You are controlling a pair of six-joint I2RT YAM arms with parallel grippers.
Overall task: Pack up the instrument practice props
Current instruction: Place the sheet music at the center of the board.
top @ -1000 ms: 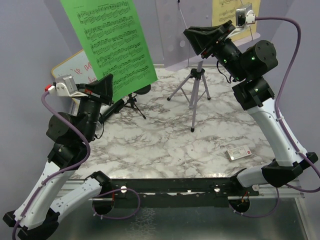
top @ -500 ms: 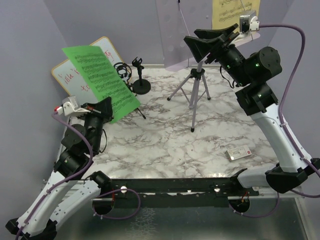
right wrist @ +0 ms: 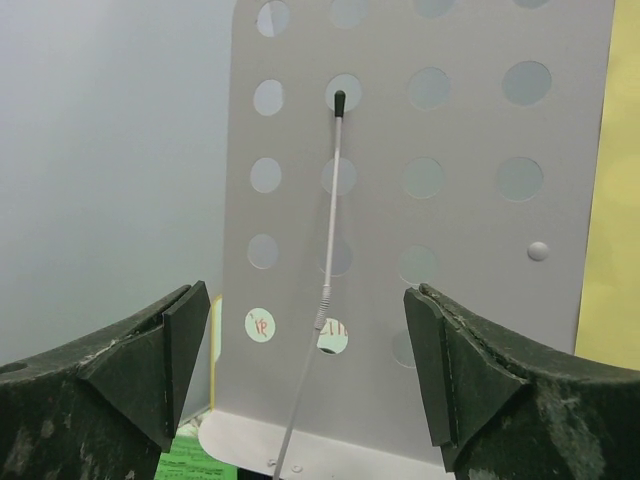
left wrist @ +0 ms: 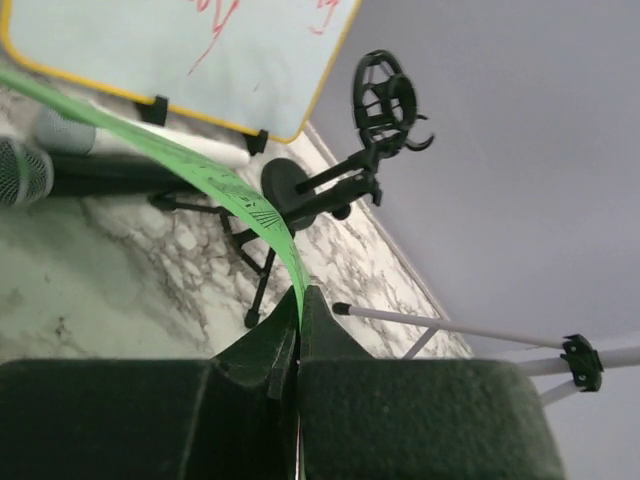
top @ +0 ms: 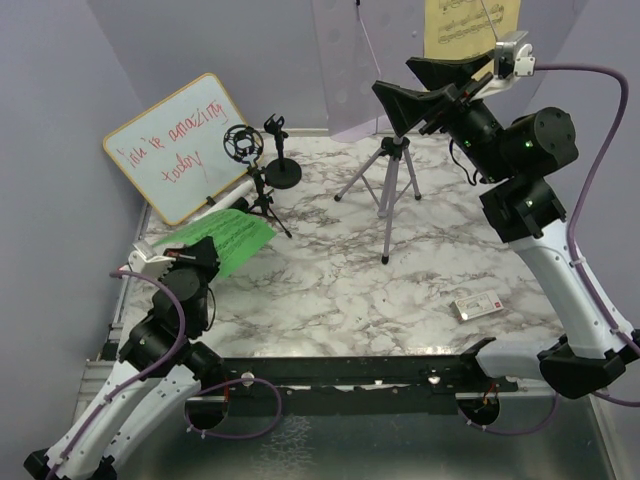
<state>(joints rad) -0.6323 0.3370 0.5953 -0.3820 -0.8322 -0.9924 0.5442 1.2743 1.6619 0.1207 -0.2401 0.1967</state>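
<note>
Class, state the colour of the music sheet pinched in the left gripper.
The sheet is bright green with black printed notation; clearest in the top external view.

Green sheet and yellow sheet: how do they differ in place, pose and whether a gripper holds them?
The green sheet is pinched in the shut left gripper; no gripper touches the yellow sheet. The green sheet lies low and nearly flat over the left of the table; the yellow sheet stands upright, high at the back by the rack. Both carry printed music.
</note>
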